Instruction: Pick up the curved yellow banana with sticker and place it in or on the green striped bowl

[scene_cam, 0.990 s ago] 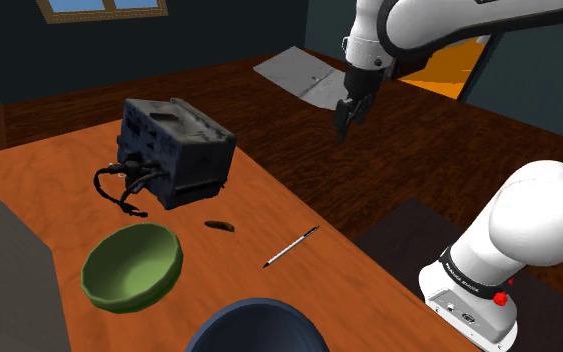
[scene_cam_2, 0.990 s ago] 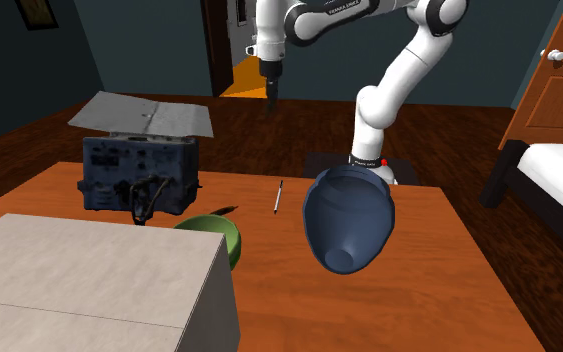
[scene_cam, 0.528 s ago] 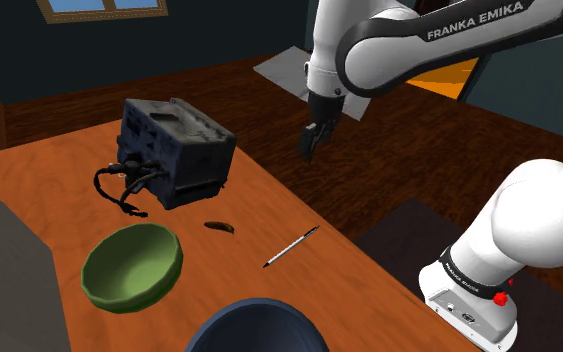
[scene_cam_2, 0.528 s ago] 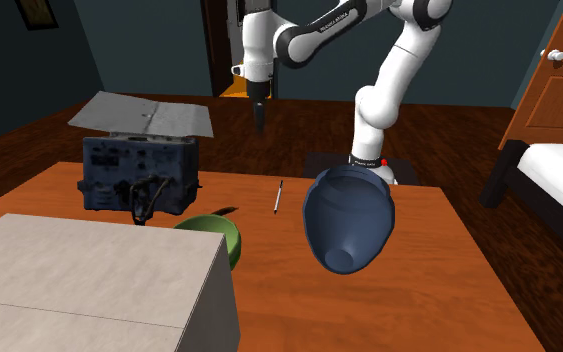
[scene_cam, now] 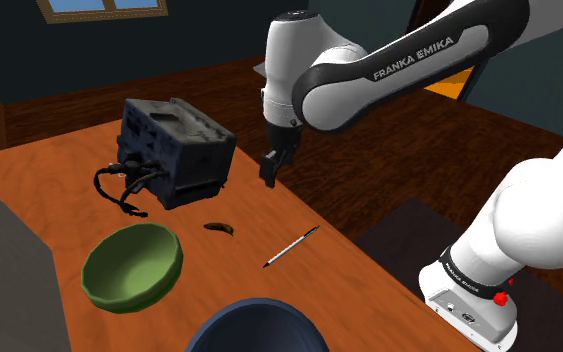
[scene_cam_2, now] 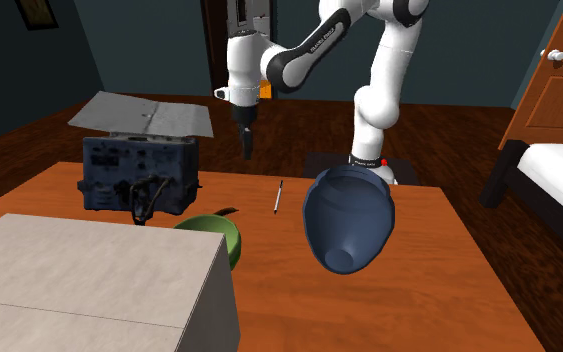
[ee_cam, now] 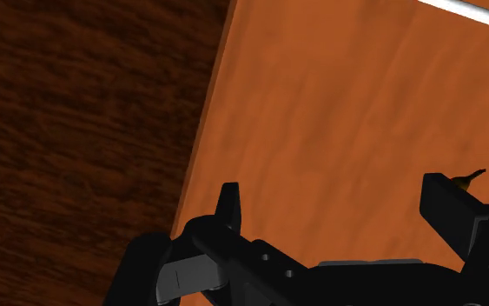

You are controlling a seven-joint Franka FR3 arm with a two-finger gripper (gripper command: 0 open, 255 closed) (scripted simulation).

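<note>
Nearest of all, on the camera side of the green bowl (scene_cam: 134, 262), sits a big dark blue vessel (scene_cam: 254, 325). It stands off to the bowl's right, with bare table between them, but my worry is that a loaded hand coming in low from that side could clip it. Past the bowl's far rim, close by but not touching it, the banana (scene_cam: 219, 228) lies flat on the orange-brown table (scene_cam: 59, 180), with a thin pen (scene_cam: 291, 246) a little further from the bowl, towards the arm's stand. The likelier trouble is here: the fruit is low and slim, so the fingers could scrape the tabletop, pinch only a tip, or skid it away. It looks like a small curved sliver, a dark olive-brown and not yellow. I can make out no sticker, and in the wrist view only its pointed end with a touch of orange peeks past one finger. Further from the bowl again stands a dark boxy appliance (scene_cam: 177, 150) whose black cords (scene_cam: 119, 190) trail back towards the bowl, and a wide swing could snag them. Furthest from the bowl, the gripper (scene_cam: 268, 172) hangs above the table's far edge, beyond the banana, its fingers (ee_cam: 227, 204) spread apart and holding nothing.
</note>
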